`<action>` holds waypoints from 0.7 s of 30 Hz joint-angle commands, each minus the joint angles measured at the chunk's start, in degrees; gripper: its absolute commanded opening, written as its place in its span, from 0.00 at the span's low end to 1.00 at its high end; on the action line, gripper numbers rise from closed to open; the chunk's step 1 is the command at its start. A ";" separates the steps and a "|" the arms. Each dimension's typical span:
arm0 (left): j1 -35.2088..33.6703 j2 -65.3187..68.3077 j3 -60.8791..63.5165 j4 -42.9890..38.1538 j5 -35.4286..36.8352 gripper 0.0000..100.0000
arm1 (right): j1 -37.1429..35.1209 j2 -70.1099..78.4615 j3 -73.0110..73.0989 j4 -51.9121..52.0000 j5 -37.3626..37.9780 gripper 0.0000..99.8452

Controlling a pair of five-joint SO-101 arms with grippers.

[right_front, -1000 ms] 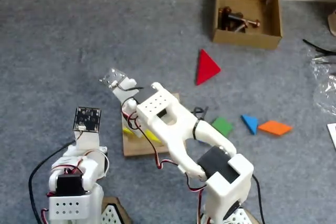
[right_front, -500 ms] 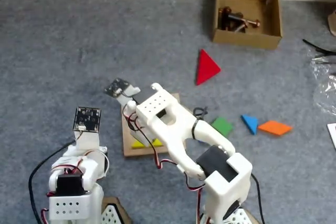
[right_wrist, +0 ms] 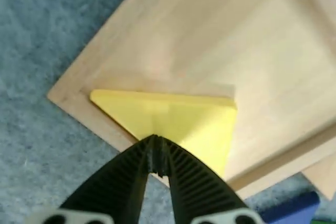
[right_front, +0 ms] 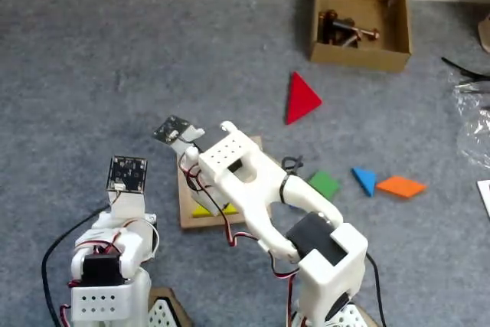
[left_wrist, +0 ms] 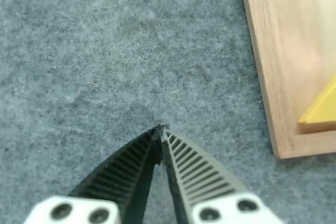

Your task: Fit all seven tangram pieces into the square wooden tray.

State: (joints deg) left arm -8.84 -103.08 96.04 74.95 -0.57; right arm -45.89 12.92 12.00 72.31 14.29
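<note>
Yellow triangle (right_wrist: pixel 178 119) lies just under the right gripper (right_wrist: pixel 157 165), jaws closed and empty, in a corner of the tray (right_wrist: pixel 220 40). Left gripper (left_wrist: pixel 160 132), likewise closed, hangs over carpet (left_wrist: pixel 105 51) beside the tray. A sideways nudge could ride the piece onto the rim.

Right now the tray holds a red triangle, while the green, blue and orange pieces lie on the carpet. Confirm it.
Wrong colour: the wooden tray holds a yellow triangle, as the right wrist view shows. The green piece, blue piece and orange piece do lie on the carpet.
</note>
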 commanded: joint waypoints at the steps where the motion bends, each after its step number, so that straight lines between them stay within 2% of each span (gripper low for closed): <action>1: -0.57 0.13 1.19 0.26 0.26 0.01 | 0.40 -8.48 -0.04 0.48 0.26 0.00; 9: -0.57 0.13 1.19 0.26 0.26 0.01 | 3.30 -19.12 0.13 -1.10 0.26 0.00; 15: -0.57 0.13 1.19 0.26 0.26 0.01 | 7.25 -15.43 0.22 -5.23 -2.90 0.00; 21: -0.57 0.13 1.19 0.26 0.26 0.01 | 7.69 -9.71 -0.04 -7.87 -2.99 0.00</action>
State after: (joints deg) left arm -8.84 -103.08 96.04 74.95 -0.57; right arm -39.30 3.16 12.26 67.21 11.91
